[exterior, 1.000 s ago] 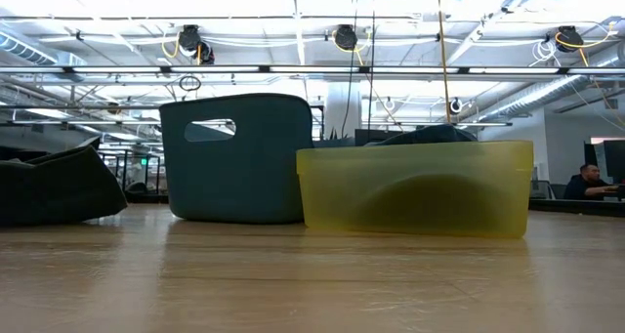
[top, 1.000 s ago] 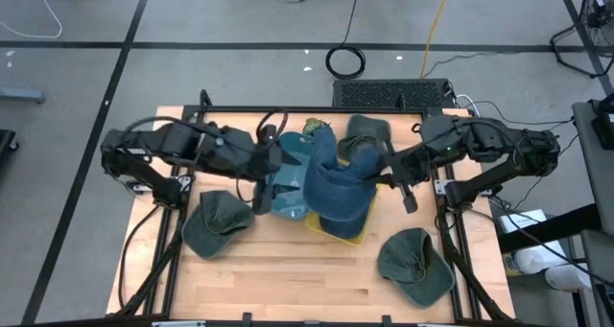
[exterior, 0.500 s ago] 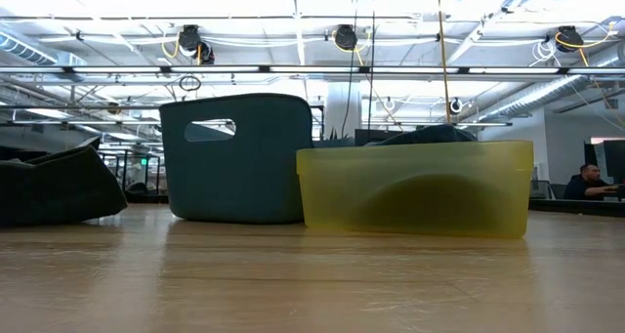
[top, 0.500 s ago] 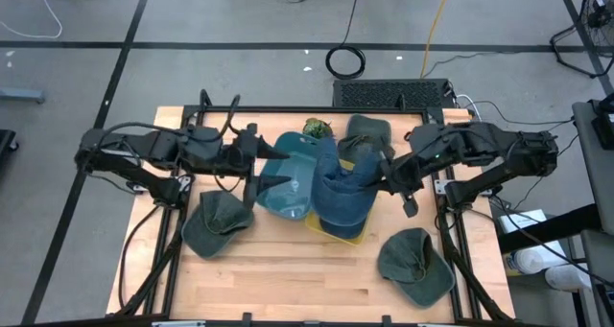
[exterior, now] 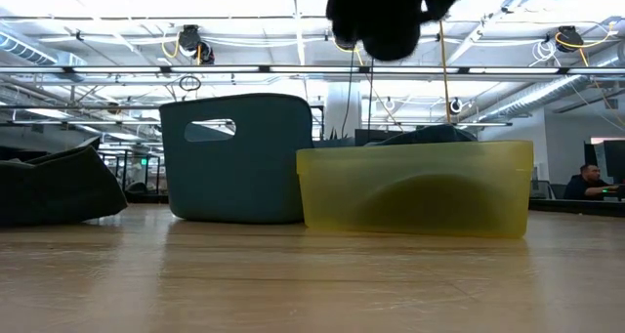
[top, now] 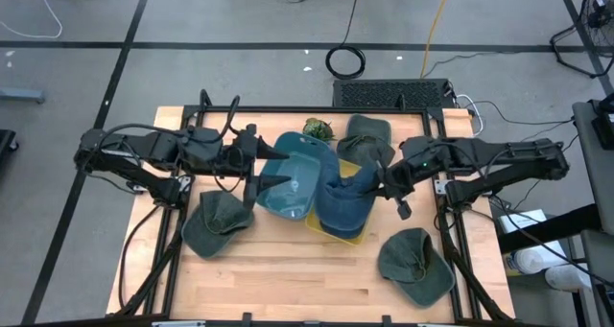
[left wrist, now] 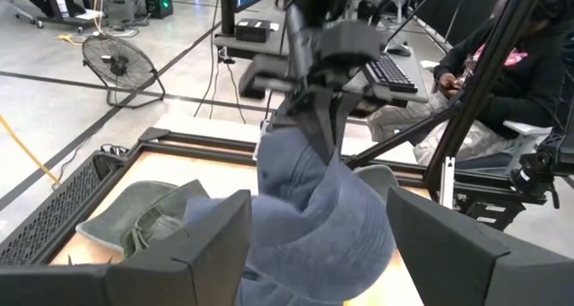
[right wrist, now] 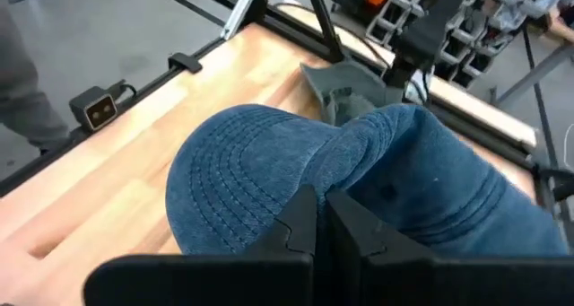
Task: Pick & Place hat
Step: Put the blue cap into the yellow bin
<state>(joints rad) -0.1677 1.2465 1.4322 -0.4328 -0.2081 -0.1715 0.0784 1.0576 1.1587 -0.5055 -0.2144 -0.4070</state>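
While the left gripper (top: 271, 170) gapes wide, the right gripper (top: 377, 180) pinches the blue hat (top: 343, 200) over the yellow bin (exterior: 415, 188).

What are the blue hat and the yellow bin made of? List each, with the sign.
Blue hat: looks like denim, matte, with visible stitched seams; it folds softly where the right tool pinches it.
Yellow bin: likely translucent plastic, smooth; dark contents show through its wall.

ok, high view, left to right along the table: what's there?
Green hat → left gripper → teal bin → blue hat held by right gripper → second green hat.
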